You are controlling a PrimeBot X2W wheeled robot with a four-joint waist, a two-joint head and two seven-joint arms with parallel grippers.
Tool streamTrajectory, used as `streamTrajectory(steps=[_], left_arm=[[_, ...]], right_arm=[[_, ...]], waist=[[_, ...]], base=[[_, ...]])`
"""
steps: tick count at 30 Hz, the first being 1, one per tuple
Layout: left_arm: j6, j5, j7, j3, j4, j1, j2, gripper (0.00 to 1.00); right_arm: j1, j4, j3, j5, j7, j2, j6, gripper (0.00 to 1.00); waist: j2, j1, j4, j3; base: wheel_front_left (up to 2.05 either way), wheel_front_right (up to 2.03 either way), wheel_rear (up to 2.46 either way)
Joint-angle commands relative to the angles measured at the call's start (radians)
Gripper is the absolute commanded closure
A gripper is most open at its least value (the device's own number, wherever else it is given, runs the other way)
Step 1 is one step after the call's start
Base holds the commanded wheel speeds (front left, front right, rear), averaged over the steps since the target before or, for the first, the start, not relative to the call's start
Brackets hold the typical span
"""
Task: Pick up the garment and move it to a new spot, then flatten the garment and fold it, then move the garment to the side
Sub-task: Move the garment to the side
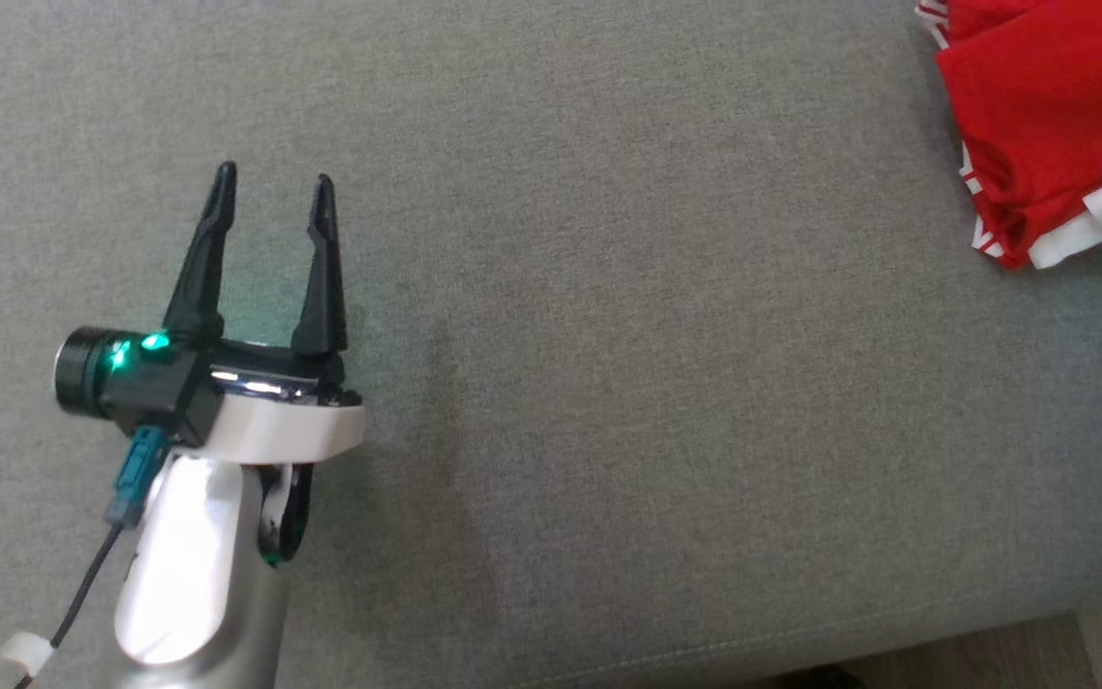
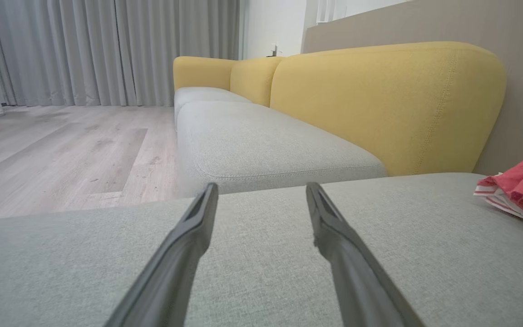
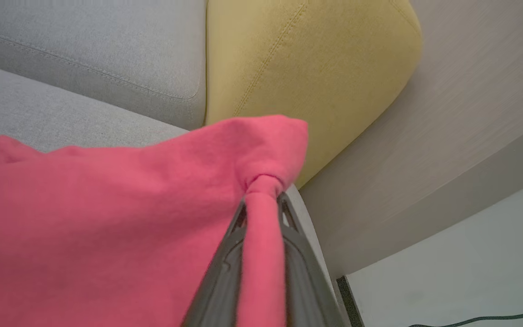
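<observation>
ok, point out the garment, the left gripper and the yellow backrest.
garment (image 1: 1048,105): head view, on its red cloth.
left gripper (image 1: 275,178): head view, midway between its open fingertips.
yellow backrest (image 2: 379,100): left wrist view, on its front face.

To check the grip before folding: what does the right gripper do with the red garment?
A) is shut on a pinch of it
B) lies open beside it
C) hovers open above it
A: in the right wrist view the right gripper is closed on a bunched fold of the red garment.
</observation>
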Motion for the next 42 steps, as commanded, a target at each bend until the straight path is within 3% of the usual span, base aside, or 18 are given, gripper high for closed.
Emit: streamTrajectory(steps=[1,3,4,17,22,27,32,42], left_arm=[[-0.005,0.011,-0.005,0.032,-0.034,-0.004,0.019,0.0],[-0.007,0.013,-0.005,0.033,-0.032,0.001,0.017,0.0],[-0.008,0.014,-0.005,0.032,-0.032,0.003,0.016,0.0],[-0.008,0.003,-0.005,0.039,-0.028,0.042,-0.003,0.0],[-0.006,-0.001,-0.005,0.042,-0.032,0.073,-0.008,0.0],[-0.003,-0.007,-0.005,0.046,-0.037,0.112,-0.011,0.0],[0.011,-0.027,-0.005,0.055,-0.048,0.161,-0.014,0.0],[0.033,-0.097,-0.005,0.043,-0.046,0.249,-0.016,0.0]], right_arm=[[-0.012,-0.029,-0.004,-0.001,-0.013,-0.021,-0.001,1.0],[-0.004,-0.03,0.0,-0.011,-0.013,-0.012,-0.001,0.53],[0.0,-0.029,-0.003,-0.011,-0.01,-0.007,-0.001,0.0],[0.044,-0.12,0.022,0.011,-0.029,0.084,-0.001,0.0],[0.09,-0.214,0.069,0.066,-0.054,0.182,-0.001,0.0],[0.157,-0.314,0.068,0.144,-0.111,0.323,-0.001,0.0],[0.236,-0.344,0.059,0.187,-0.182,0.439,-0.001,0.0],[0.472,-0.346,0.094,0.354,-0.253,0.464,-0.001,0.0]], waist=[[0.0,0.0,0.0,-0.004],[0.0,0.0,0.0,-0.011],[0.0,0.0,0.0,-0.015],[0.0,0.0,0.015,-0.129],[0.0,0.0,0.028,-0.197],[0.0,0.0,0.04,-0.253],[0.0,0.0,0.048,-0.287],[0.0,0.0,0.093,-0.323]], base=[[0.0,0.0,0.0],[0.0,0.0,0.0],[0.0,0.0,0.0],[0.0,0.0,0.0],[0.0,0.0,0.0],[0.0,0.0,0.0],[0.0,0.0,0.0],[0.0,0.0,0.0]])
